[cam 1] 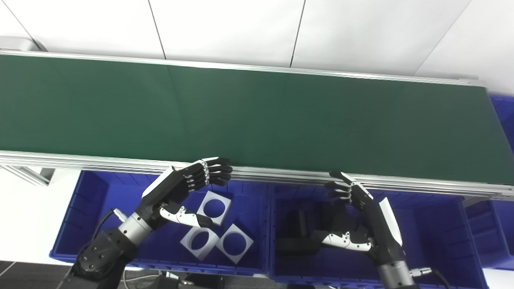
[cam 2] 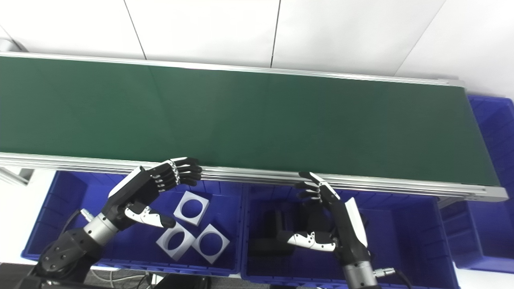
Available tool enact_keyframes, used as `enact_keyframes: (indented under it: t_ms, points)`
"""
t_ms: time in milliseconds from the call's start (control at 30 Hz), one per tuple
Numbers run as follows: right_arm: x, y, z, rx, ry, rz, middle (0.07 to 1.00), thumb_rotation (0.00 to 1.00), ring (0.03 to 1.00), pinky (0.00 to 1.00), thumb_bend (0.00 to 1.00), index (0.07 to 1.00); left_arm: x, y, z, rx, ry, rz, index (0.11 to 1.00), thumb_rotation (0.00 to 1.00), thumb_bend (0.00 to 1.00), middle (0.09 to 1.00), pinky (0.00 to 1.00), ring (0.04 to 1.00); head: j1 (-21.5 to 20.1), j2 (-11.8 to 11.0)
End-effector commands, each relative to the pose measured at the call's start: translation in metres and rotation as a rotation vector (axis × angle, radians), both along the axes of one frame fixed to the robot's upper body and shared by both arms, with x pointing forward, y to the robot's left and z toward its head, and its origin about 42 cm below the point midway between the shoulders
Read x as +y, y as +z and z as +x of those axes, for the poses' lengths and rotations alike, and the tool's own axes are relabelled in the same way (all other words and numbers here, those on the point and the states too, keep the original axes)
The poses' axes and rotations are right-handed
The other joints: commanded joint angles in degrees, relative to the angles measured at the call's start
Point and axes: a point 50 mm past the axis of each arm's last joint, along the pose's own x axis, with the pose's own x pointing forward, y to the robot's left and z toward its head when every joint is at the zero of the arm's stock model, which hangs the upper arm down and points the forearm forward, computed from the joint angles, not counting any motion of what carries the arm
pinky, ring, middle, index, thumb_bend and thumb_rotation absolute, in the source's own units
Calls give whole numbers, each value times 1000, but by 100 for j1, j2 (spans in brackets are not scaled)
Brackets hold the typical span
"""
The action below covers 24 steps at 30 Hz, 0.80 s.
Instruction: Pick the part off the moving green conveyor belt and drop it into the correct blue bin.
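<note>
Left eye view shows conveyor belt bare; both hands empty, fingers apart; flat rigid plates likely need edge pinching.

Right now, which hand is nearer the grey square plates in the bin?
Left. The left hand hovers open right above the grey square plates; the right hand is over the neighbouring bin.

White wall panels behind, split by thin dark vertical seams. Even bright light, no hard shadows. Pale floor at lower left, dark strip of floor at bottom-left corner. Grey metal frame leg at left.
</note>
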Motion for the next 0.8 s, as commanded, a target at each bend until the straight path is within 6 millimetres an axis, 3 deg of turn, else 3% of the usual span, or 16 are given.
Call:
enact_keyframes:
  t_ms: [0,133,767]
  points:
    - [1,11,2,-42,8,3,739,250,670,571,883,837,4,4,0,-54,38,-47,827,266,941,799,765,781,1,-11]
    - [0,12,1,-38,15,-6,744,243,680,581,885,843,4,-2,-2,-32,72,-99,847,231,902,820,815,813,25,-21]
    - [5,12,0,-39,-11,7,741,259,664,571,891,854,9,0,-4,49,76,-74,846,209,920,825,780,803,-25,-19]
